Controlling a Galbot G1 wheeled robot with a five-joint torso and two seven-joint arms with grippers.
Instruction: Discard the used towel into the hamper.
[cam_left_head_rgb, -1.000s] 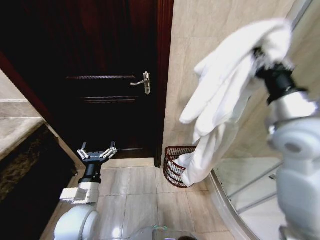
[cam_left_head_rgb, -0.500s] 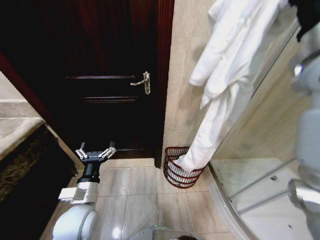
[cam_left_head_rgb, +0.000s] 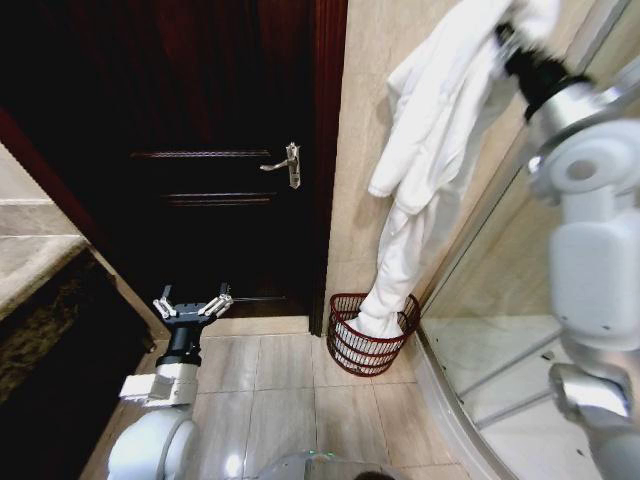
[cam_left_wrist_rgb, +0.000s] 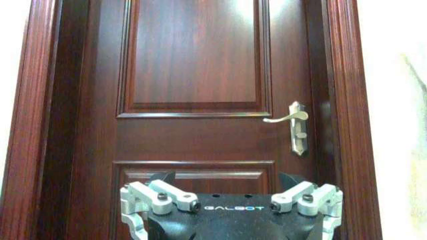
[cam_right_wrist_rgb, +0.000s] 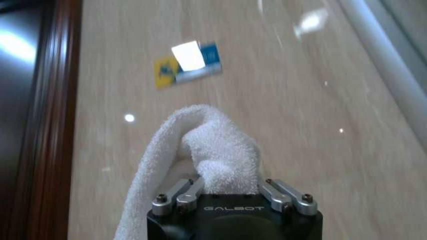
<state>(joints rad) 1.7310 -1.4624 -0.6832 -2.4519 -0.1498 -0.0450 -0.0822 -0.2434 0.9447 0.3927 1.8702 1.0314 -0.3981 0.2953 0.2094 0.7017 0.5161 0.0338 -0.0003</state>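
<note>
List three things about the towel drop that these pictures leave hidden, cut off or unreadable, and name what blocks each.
- Head view: the right gripper fingertips, wrapped in the long white terry towel.
- Head view: the inside bottom of the small reddish-brown open-weave hamper, covered by the towel's lower end.
- Right wrist view: the yellow-and-blue wall sticker, washed out by glare.

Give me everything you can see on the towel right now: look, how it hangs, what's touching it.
The towel is white terry cloth, thick and looped in the right wrist view. The right gripper, raised high near the tiled wall, is shut on a bunched fold at its top. From there it hangs in long loose folds, narrowing downward. Its lower end lies inside the hamper, a dark reddish-brown open-weave basket on the floor tiles beside the door frame. Whether the cloth brushes the wall cannot be told.
</note>
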